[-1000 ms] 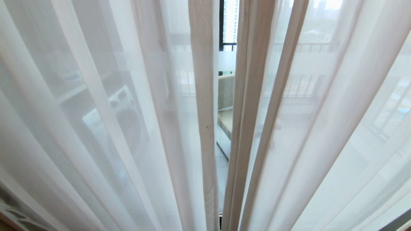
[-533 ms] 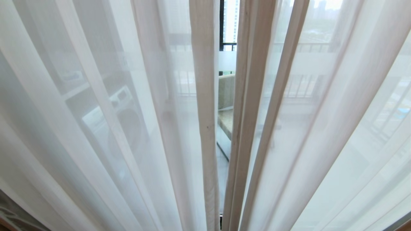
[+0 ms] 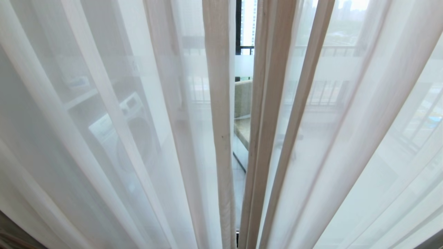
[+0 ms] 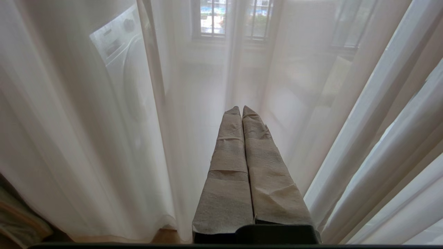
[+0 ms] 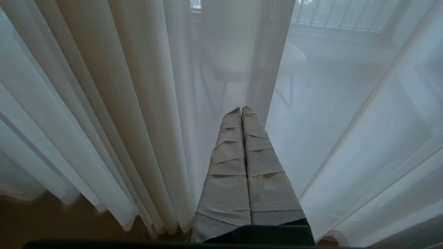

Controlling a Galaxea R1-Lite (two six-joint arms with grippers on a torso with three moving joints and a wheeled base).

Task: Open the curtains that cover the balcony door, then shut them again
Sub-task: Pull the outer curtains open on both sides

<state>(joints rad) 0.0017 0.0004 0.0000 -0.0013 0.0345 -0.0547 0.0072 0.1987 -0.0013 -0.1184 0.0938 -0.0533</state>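
You're looking straight into the thin, see-through white sheer curtains (image 3: 114, 138), hanging in long pleats across the whole head view. Their two hemmed edges nearly meet at the centre, with only a narrow gap between them. Through that slit you catch the tall glass balcony door with its black frame (image 3: 238, 27) and a frosted band across the pane. A white front-loading washing machine (image 3: 128, 128) shows dimly through the fabric on the left.

Neither arm reaches into the head view. Your left gripper (image 4: 241, 110) points level at the sheers from low down, its two tape-wrapped fingers (image 4: 228, 155) pressed together along their length, nothing between them. Your right gripper (image 5: 241, 110) is posed the same way: fingers (image 5: 263, 162) closed tight, empty, tips just short of the hanging folds, aimed beside a hemmed edge.
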